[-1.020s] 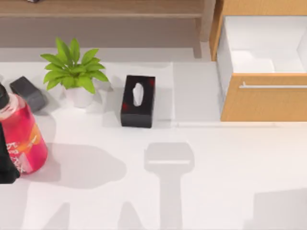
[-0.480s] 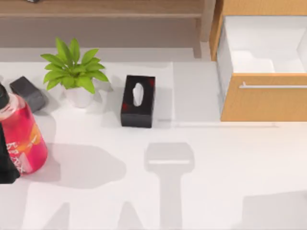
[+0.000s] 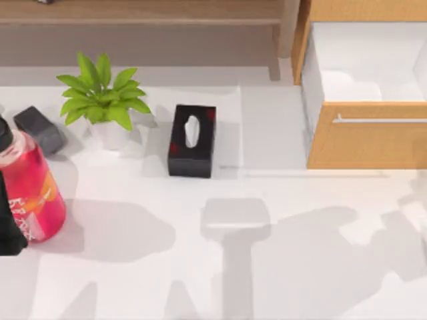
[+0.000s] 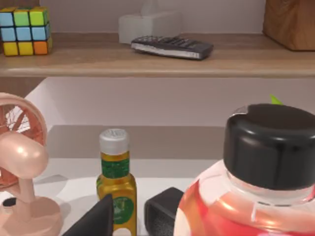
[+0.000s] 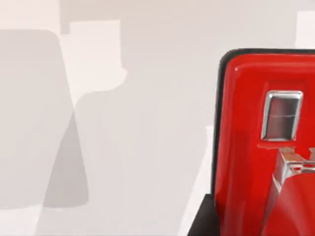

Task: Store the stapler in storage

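The stapler point(image 5: 266, 142) is glossy red with a silver metal slot and a black edge, and it is seen very close in the right wrist view over the white table. A dark wedge point(image 5: 199, 219) sits against its side. The storage point(image 3: 367, 140), a light-wood drawer with a thin silver bar handle point(image 3: 380, 121), stands pulled open at the table's back right, and its white inside holds nothing. My left gripper point(image 3: 8, 233) is parked at the left edge against a pink bottle point(image 3: 32, 190).
A potted plant point(image 3: 103, 100), a black tissue box point(image 3: 192, 140) and a dark grey block point(image 3: 40, 129) stand at the back left. A long wooden shelf point(image 3: 147, 12) runs along the back. An oil bottle point(image 4: 116, 187) and a pink fan point(image 4: 19, 162) stand near the left arm.
A large arm shadow has spread leftward across the lower right of the table. The objects, the drawer and the left arm have not moved.
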Controlling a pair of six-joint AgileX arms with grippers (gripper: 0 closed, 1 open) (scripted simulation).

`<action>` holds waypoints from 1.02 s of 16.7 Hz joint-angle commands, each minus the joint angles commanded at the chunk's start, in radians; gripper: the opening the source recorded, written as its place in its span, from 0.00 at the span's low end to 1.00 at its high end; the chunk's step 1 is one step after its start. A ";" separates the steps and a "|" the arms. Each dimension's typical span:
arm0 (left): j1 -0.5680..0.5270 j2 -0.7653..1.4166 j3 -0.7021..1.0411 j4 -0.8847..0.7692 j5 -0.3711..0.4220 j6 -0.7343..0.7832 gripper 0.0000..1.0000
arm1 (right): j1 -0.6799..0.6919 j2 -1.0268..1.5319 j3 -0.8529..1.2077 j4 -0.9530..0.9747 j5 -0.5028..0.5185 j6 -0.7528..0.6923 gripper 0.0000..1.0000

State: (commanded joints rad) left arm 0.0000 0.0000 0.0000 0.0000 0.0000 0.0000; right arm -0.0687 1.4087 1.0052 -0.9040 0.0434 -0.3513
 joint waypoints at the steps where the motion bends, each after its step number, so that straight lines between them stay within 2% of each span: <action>1: 0.000 0.000 0.000 0.000 0.000 0.000 1.00 | 0.021 0.038 0.092 -0.011 0.006 0.000 0.00; 5: 0.000 0.000 0.000 0.000 0.000 0.000 1.00 | 0.102 0.258 0.490 -0.079 0.016 0.042 0.00; 10: 0.000 0.000 0.000 0.000 0.000 0.000 1.00 | 0.170 0.616 0.924 -0.194 0.003 0.195 0.00; 13: 0.000 0.000 0.000 0.000 0.000 0.000 1.00 | 0.192 0.830 1.074 -0.274 -0.010 0.313 0.00; 17: 0.000 0.000 0.000 0.000 0.000 0.000 1.00 | 0.205 1.005 1.159 -0.368 -0.028 0.452 0.00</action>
State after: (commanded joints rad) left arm 0.0000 0.0000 0.0000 0.0000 0.0000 0.0000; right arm 0.1362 2.4140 2.1640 -1.2716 0.0159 0.1003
